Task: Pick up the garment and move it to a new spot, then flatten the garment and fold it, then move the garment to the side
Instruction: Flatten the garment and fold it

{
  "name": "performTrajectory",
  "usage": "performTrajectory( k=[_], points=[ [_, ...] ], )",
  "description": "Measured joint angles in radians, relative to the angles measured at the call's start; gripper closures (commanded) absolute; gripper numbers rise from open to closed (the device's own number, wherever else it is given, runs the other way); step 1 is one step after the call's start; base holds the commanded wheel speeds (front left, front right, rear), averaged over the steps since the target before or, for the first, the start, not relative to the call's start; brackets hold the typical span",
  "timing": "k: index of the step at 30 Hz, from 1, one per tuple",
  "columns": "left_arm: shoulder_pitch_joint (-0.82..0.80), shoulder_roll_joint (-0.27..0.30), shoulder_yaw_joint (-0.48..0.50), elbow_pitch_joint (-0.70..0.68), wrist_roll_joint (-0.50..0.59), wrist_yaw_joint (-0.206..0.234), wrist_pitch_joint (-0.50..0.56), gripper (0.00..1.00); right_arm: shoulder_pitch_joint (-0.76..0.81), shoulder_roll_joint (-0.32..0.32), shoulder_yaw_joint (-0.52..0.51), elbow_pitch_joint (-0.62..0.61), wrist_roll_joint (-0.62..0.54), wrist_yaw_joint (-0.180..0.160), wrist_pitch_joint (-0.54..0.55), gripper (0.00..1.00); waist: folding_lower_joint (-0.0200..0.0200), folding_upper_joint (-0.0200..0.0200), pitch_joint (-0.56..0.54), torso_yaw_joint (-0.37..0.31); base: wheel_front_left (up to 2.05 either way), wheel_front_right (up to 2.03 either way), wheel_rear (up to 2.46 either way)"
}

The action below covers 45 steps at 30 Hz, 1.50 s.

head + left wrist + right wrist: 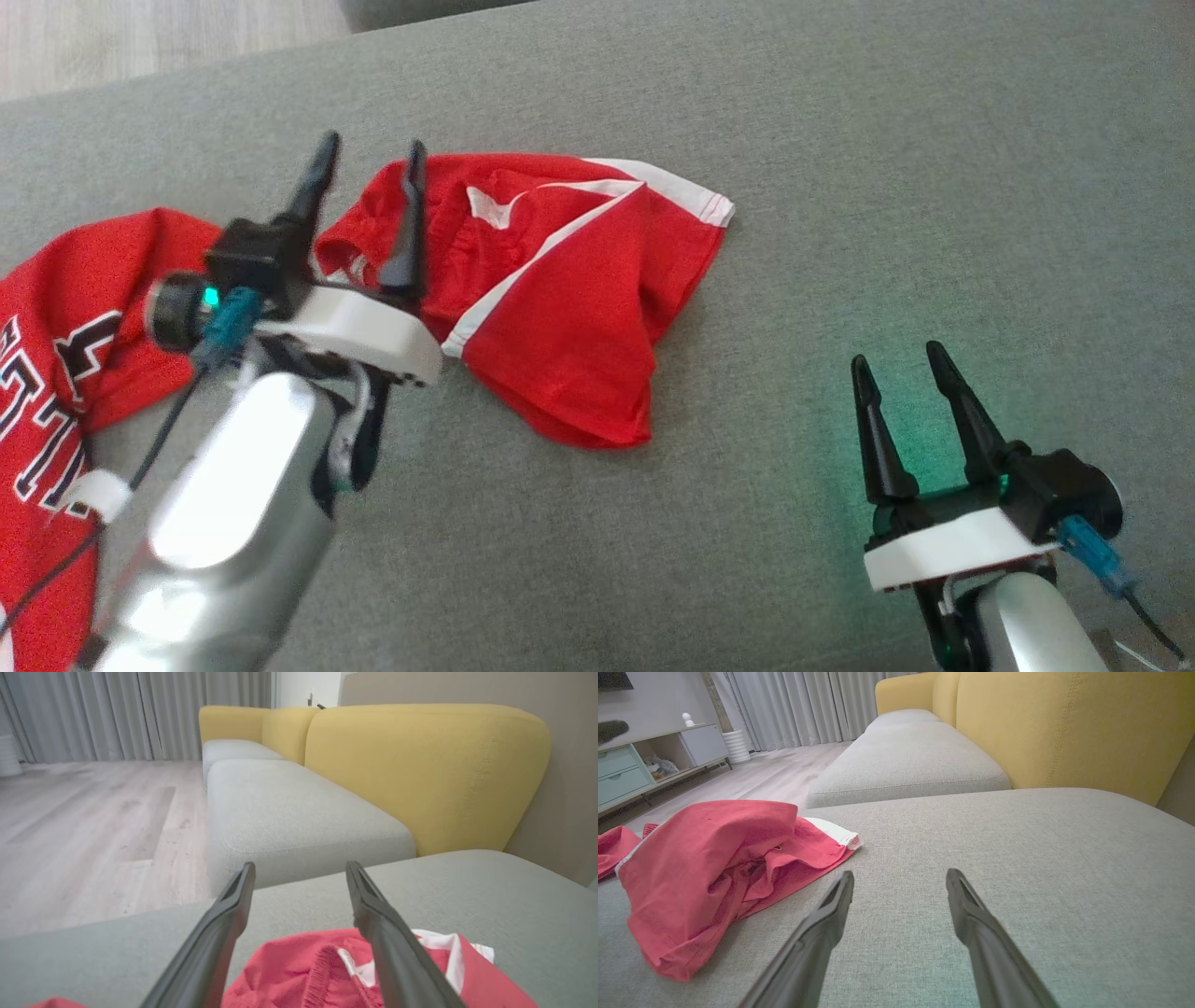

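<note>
Garment [560, 308], red with white trim: lies bunched and creased on the grey cushion [887, 168], left of centre in head view. Not flat, not folded. Left tool [372, 149] hovers over its left edge, fingers spread wide, gripping nothing. Right tool [896, 353] sits well apart to the right, also wide and empty, low over bare cushion. Second red cloth with lettering [56, 327] at far left. Cannot tell whether the first move to a new spot counts as made. Judged still to do: flattening, folding, final shift to the side.
</note>
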Motion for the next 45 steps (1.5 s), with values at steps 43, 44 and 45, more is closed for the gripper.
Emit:
performTrajectory(
  k=[43, 44, 45],
  points=[
    [-0.188, -0.117, -0.04, 0.184, -0.355, -0.293, 0.278, 1.0, -0.037, 0.0, 0.023, 0.017, 0.007, 0.0, 0.0, 0.0, 0.0, 0.0, 0.057, -0.026, 0.0, 0.0, 0.0],
    [-0.209, -0.125, -0.047, 0.164, -0.357, -0.294, 0.288, 1.0, -0.037, 0.0, 0.029, 0.017, 0.016, 0.0, 0.0, 0.0, 0.0, 0.0, 0.048, -0.029, 0.0, 0.0, 0.0],
    [-0.236, -0.133, -0.053, 0.14, -0.357, -0.294, 0.3, 1.0, -0.037, 0.0, 0.034, 0.017, 0.022, 0.0, 0.0, 0.0, 0.0, 0.0, 0.038, -0.033, 0.0, 0.0, 0.0]
  ],
)
